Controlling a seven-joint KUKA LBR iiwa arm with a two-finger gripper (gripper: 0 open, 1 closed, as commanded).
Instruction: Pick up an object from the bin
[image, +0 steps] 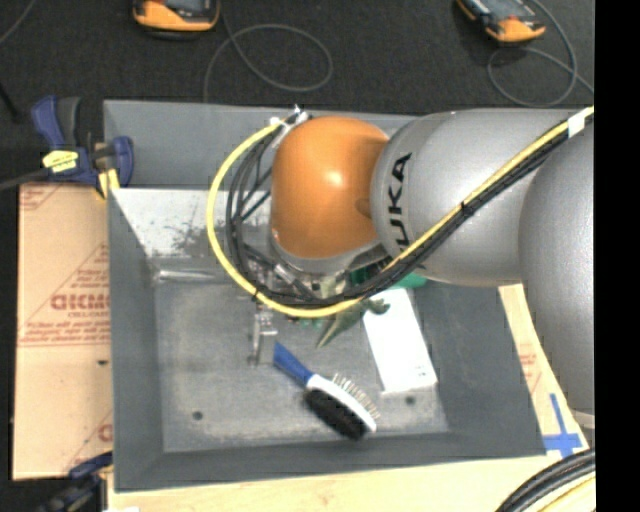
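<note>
Nearest us, a brush (330, 400) with a blue handle and a black head lies on the floor of the bin (180, 400). Just behind it, to the right, lies a flat white box (400, 350). The gripper (263, 338) hangs beside the handle's tip; we cannot tell whether the claw is open or closed. We judge that a descent here could miss the thin handle or push the brush against the box.

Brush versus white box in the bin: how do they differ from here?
The brush is slim, with a blue handle and a dark head with pale bristles; the white box is a plain broad rectangle. The brush's handle end lies near the gripper; the white box lies farther right, its top end under the arm. Both rest on the bin floor.
</note>
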